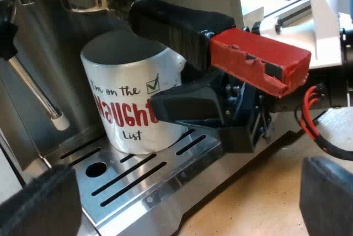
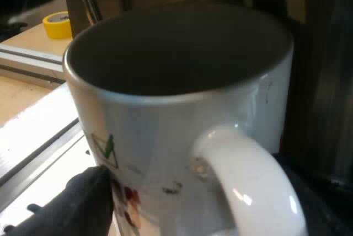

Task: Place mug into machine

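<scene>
A white mug (image 1: 127,87) printed "I'm on the naughty list" stands on the slotted drip tray (image 1: 143,183) of the espresso machine, under the metal holder's dark handle (image 1: 176,23) with its red end (image 1: 259,59). My right gripper (image 1: 215,109) reaches in from the side and is shut on the mug (image 2: 182,114): one black finger (image 2: 85,203) presses its printed wall, and the other sits by the mug's white handle (image 2: 248,181). My left gripper (image 1: 182,208) hangs back over the tray's edge, open, with nothing between its fingers.
The machine's steam wand (image 1: 33,87) slants down beside the mug. The wooden tabletop (image 1: 259,192) lies below the tray's edge. A white frame (image 1: 314,21) stands beyond the red handle end. A yellow tape roll (image 2: 58,25) lies on the table past the mug.
</scene>
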Controlling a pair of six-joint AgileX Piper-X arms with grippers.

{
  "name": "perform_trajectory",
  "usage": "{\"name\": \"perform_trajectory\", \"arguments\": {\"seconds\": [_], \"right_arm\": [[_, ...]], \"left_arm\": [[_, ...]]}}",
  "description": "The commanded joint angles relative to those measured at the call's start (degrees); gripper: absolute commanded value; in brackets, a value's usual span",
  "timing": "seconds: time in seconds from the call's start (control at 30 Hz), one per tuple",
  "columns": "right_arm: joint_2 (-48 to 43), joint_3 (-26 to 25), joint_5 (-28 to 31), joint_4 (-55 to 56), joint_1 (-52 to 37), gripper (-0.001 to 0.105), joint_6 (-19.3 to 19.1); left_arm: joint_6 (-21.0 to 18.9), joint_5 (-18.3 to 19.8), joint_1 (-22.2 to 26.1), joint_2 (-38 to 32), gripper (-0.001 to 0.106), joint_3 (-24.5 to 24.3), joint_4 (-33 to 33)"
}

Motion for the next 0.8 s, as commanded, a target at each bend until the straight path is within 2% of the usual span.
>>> {"name": "perform_trajectory", "arguments": {"seconds": [0.03,0.13,0.27,0.67,0.73,0.8], "right_arm": [[0.3,-1.7,-0.1,1.3,-0.2,0.060,-0.7],[0.2,-1.8,0.4,1.8,-0.2,0.060,-0.7],[-1.8,-1.0,4.3,3.7,1.0,0.060,-0.7],[-21.2,11.8,6.2,17.1,4.8,0.060,-0.2],[-23.9,12.2,7.4,20.2,5.8,0.058,-0.1],[-30.1,12.3,11.5,28.3,7.9,0.049,-0.1]], "left_arm": [[-0.6,-0.4,-0.3,0.1,0.081,-0.2,-0.8],[-0.6,-0.4,-0.3,0.1,0.081,-0.2,-0.8],[-0.6,-0.4,-0.3,0.1,0.081,-0.2,-0.8],[-0.6,-0.4,-0.3,0.1,0.081,-1.1,-1.1],[-0.6,-0.3,-0.3,0.1,0.081,-2.2,-0.6],[-0.6,-0.3,-0.3,0.1,0.081,-4.3,1.9]]}}
